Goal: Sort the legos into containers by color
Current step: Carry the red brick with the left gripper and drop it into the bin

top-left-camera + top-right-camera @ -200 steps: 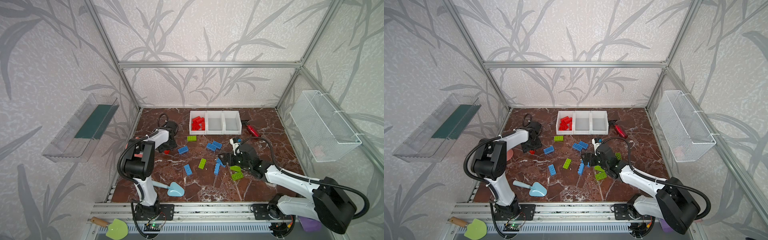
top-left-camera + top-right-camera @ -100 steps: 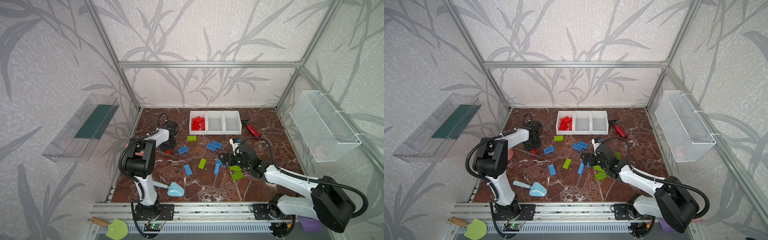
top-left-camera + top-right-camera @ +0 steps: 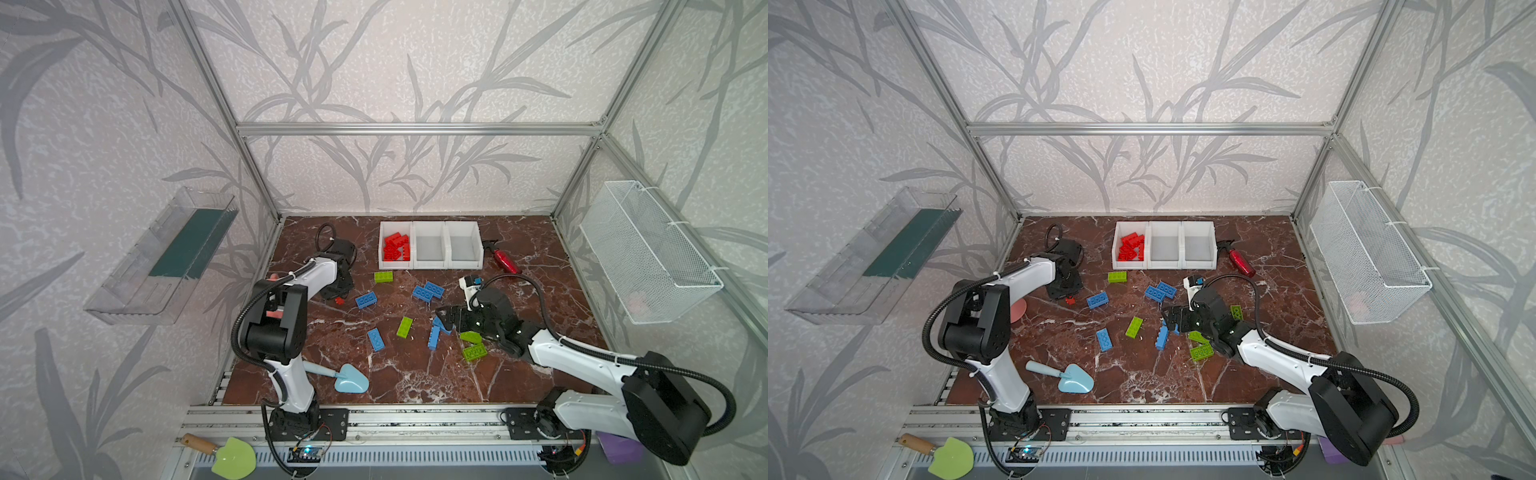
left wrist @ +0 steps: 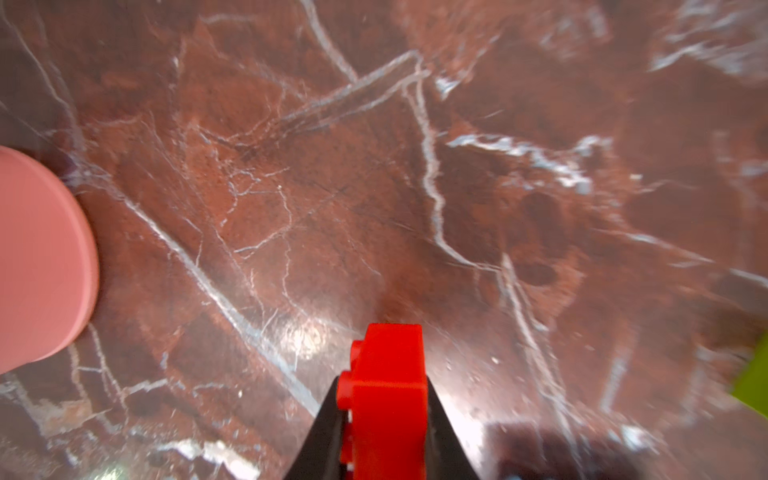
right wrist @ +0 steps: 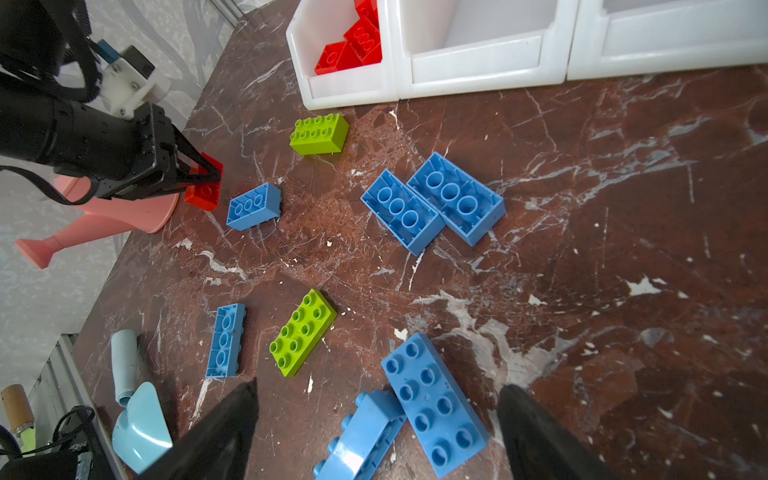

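My left gripper (image 4: 382,419) is shut on a red lego (image 4: 384,390), low over the table at the left, as both top views show (image 3: 340,300) (image 3: 1070,300). My right gripper (image 5: 378,388) stands open over two leaning blue legos (image 5: 432,403) near mid-table (image 3: 435,334). More blue legos (image 3: 366,300) (image 3: 428,291) (image 3: 376,339) and lime green ones (image 3: 383,276) (image 3: 404,326) (image 3: 474,352) lie scattered. The three white containers (image 3: 431,266) stand at the back. Several red legos (image 3: 397,247) lie in the left one.
A red bottle (image 3: 504,259) lies right of the containers. A pale blue scoop (image 3: 351,380) lies near the front edge. A pink watering-can toy (image 5: 104,216) sits beside my left gripper. A wire basket (image 3: 648,253) and a clear tray (image 3: 166,253) hang on the side walls.
My left gripper has shut on the red lego at the left. The right arm has stayed where it was, jaws still open.
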Controlling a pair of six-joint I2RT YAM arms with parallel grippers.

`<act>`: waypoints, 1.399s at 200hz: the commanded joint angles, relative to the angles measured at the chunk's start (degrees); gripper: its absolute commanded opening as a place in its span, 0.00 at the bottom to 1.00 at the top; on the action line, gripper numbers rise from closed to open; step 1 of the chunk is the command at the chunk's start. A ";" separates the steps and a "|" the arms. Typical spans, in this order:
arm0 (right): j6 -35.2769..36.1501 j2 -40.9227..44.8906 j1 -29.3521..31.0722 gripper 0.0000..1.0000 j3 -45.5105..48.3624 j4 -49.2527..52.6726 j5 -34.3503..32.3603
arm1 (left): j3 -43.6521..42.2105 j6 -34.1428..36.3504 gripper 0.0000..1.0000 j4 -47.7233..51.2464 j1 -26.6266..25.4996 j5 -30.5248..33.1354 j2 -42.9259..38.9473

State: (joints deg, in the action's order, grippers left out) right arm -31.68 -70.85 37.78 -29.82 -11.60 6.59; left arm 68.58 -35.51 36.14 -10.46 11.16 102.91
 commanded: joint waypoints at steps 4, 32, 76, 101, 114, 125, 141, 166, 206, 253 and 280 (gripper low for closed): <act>-0.05 -0.63 0.15 0.91 -0.41 -0.63 0.23 | 6.44 1.64 0.18 2.54 -2.11 -0.67 -2.32; 0.04 -0.91 0.15 0.91 -0.32 -0.95 0.09 | 15.10 3.87 0.18 5.78 -4.57 -1.74 0.33; 0.44 -1.22 0.11 0.91 0.07 -1.53 -0.73 | 30.77 5.58 0.18 9.26 -8.49 -4.36 8.75; 0.57 -1.38 0.13 0.91 0.21 -1.76 -1.05 | 40.79 6.40 0.18 11.40 -9.81 -6.47 15.12; 0.58 -1.35 0.13 0.91 0.21 -1.75 -0.99 | 45.45 7.19 0.18 11.94 -10.51 -8.05 18.18; 0.57 -1.26 0.15 0.91 0.25 -1.86 -1.10 | 48.88 7.63 0.18 12.27 -10.96 -9.03 20.61; 0.57 -1.31 0.10 0.91 0.49 -2.11 -1.20 | 53.60 8.28 0.18 13.06 -11.33 -10.71 24.11; 0.62 -1.78 0.12 0.91 0.51 -2.29 -1.21 | 61.53 8.63 0.18 16.21 -11.33 -12.54 29.83; 0.79 -2.17 0.10 0.91 0.38 -2.28 -1.49 | 69.24 9.22 0.20 18.49 -11.34 -14.58 35.67; 1.31 -2.36 0.10 0.91 0.38 -2.20 -1.73 | 71.70 8.27 0.45 18.38 -11.32 -15.10 37.21; 1.75 -2.60 0.15 0.91 0.12 -1.72 -1.80 | 71.70 8.08 0.60 17.65 -11.32 -16.16 36.10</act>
State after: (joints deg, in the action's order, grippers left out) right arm -31.18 -72.75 37.78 -29.82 -12.69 5.56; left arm 138.26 -27.79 53.01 -21.69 -3.60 140.09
